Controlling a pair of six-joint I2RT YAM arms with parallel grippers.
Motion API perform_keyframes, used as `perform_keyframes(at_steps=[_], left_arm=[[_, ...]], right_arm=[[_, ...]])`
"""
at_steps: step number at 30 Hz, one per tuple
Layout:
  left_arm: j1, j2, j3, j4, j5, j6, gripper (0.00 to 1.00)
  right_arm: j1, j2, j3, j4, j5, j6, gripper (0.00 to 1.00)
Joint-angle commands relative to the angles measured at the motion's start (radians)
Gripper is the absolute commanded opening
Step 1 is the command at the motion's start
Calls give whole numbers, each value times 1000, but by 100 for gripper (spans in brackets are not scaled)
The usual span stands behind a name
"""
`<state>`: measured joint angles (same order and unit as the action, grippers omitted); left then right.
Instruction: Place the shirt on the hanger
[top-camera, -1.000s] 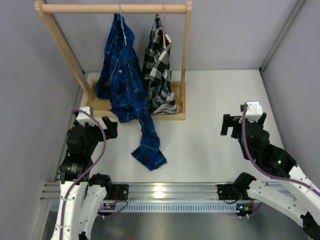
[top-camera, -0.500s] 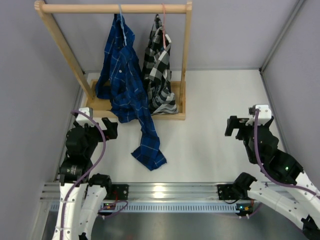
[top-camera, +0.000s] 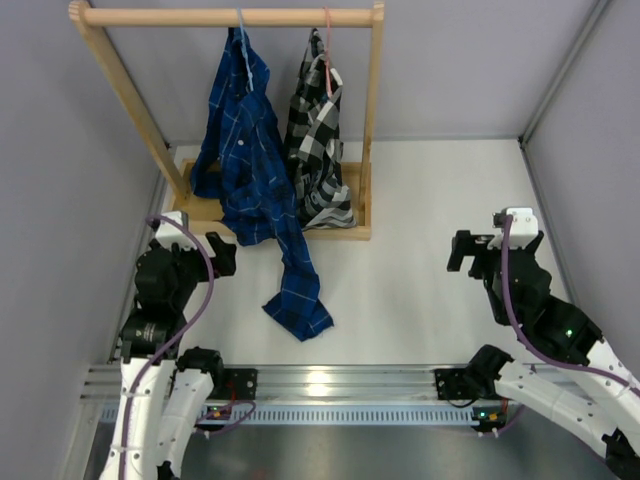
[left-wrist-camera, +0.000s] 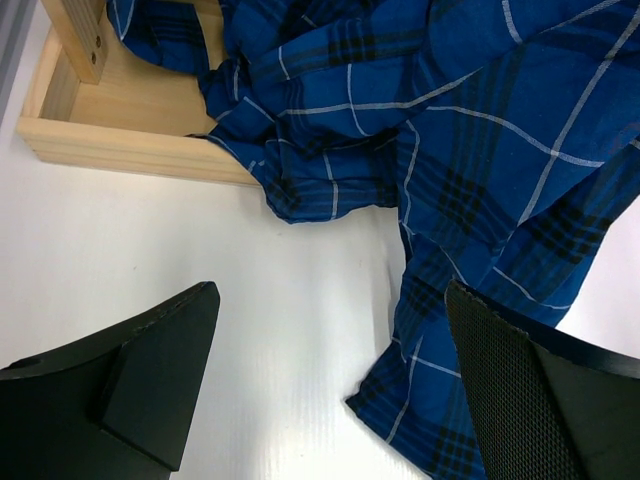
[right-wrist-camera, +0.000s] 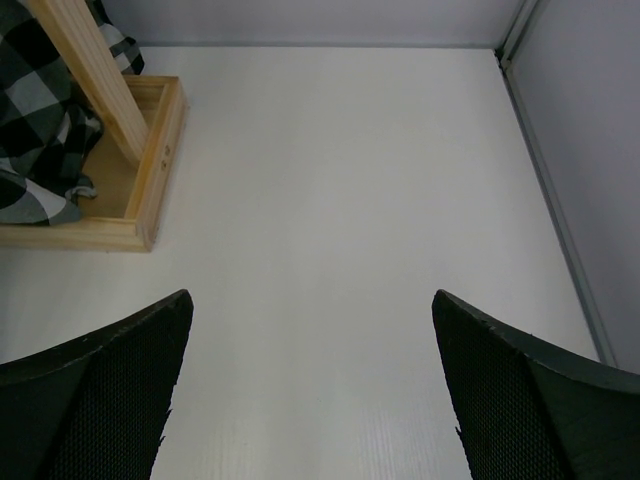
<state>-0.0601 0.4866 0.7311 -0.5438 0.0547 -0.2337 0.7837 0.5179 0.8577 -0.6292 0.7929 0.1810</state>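
Observation:
The dark blue plaid shirt (top-camera: 248, 150) hangs from the light-blue wire hanger (top-camera: 240, 22) on the wooden rail, and one long sleeve trails down onto the table (top-camera: 298, 305). In the left wrist view the shirt (left-wrist-camera: 450, 150) drapes over the rack base and the table. My left gripper (top-camera: 220, 255) is open and empty, left of the trailing sleeve; its jaws (left-wrist-camera: 330, 385) stand wide apart. My right gripper (top-camera: 463, 250) is open and empty over bare table at the right, also seen in its wrist view (right-wrist-camera: 312, 390).
A wooden clothes rack (top-camera: 230, 16) stands at the back with a box base (top-camera: 360, 232). A black-and-white checked shirt (top-camera: 318, 140) hangs on a pink-red hanger (top-camera: 327, 40) beside the blue one. Grey walls enclose the table on the left, back and right.
The right arm has moved only slightly. The left arm and the shirts have not moved.

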Motion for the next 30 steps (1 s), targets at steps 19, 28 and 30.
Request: perform_keyframes(at_steps=[19, 28, 30], left_arm=[[52, -29, 16, 35, 11, 13, 98], [52, -49, 16, 35, -12, 11, 98], [52, -52, 16, 35, -13, 11, 98]], right_arm=[[-70, -91, 21, -59, -23, 5, 99], [-69, -145, 6, -70, -49, -20, 99], [-70, -150, 4, -70, -52, -21, 99]])
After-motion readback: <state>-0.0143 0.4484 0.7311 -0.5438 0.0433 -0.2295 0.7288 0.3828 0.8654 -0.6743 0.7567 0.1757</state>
